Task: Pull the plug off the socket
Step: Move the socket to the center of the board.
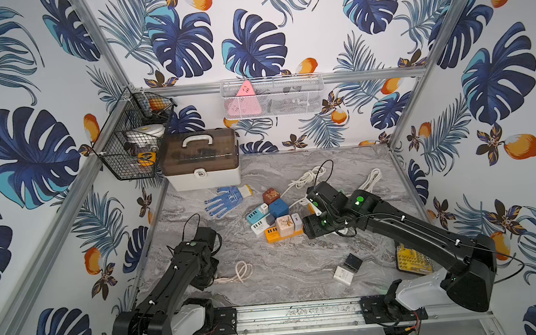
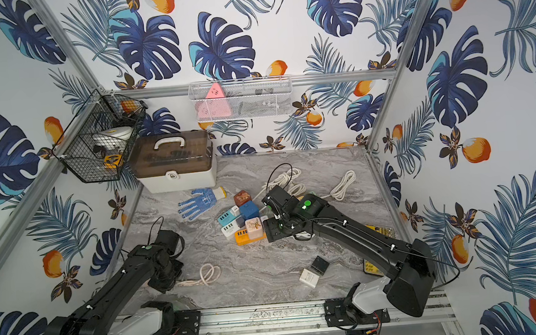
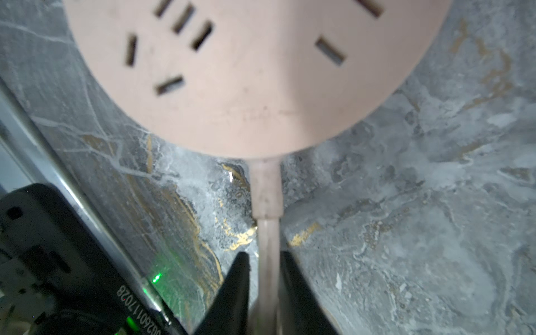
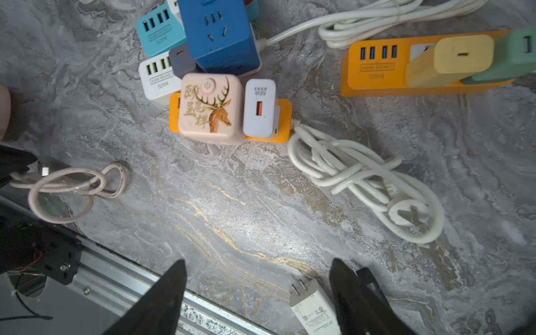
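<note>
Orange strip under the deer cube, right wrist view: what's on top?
A pink deer-print cube and a white USB charger sit side by side on the orange strip. Its sockets and their prongs are covered.

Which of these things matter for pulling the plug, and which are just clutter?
Job: orange power strip, deer cube and white USB charger seated on it, open right gripper.
Lying about: blue dotted glove, toolbox, yellow bit case, unplugged white charger.
</note>
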You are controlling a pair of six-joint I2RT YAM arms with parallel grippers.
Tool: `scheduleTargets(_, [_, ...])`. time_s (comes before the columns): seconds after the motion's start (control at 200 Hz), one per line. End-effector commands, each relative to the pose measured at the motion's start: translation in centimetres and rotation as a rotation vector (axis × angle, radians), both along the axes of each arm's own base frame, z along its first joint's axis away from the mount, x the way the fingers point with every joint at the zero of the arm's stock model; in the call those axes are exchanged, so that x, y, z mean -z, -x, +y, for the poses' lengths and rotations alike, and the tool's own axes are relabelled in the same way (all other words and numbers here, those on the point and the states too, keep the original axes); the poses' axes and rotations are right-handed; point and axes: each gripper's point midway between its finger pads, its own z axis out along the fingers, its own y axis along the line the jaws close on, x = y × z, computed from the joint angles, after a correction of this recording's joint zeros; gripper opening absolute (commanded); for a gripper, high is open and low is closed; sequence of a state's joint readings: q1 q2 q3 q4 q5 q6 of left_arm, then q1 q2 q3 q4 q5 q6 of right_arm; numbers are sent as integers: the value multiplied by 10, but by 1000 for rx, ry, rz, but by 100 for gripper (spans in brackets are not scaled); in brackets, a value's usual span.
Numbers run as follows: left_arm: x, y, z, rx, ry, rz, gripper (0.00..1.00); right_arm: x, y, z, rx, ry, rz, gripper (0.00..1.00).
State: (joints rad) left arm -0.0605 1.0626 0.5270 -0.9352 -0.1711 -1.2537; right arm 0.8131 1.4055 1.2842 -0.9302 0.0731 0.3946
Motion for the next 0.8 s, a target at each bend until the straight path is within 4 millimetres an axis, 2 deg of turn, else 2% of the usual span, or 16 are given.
scheduleTargets(0.0, [-2, 0, -3, 14, 16, 5, 45, -5, -18, 7, -80, -42, -31, 79])
scheduleTargets(0.1, [-6, -3, -3, 17, 13, 3, 62, -7, -41, 5, -82, -100, -35, 79])
scheduleTargets(0.155, [-8, -5, -4, 19, 16, 0, 67, -9, -49, 9, -117, -138, -51, 80])
scheduleTargets(0.31, [-11, -9, -11, 20, 40, -2, 84, -9, -59, 21, -286, -165, -137, 85])
scheduleTargets(0.43, [-21, -12, -14, 22, 45, -9, 98, 9, -63, 26, -423, -105, -142, 86])
scheduleTargets(0.485, [-28, -15, -16, 21, 48, -20, 99, 21, -60, 32, -508, -94, -121, 86])
scheduleTargets(0.59, [-46, -24, -20, 24, 51, -64, 99, 39, -67, 33, -557, -35, -93, 89])
scheduleTargets(0.695, [-69, -36, -25, 42, 51, -110, 99, 43, -73, 32, -607, 17, -99, 92])
scheduleTargets(0.796, [-89, -51, -36, 87, 57, -166, 99, 51, -67, 21, -728, 99, -122, 97])
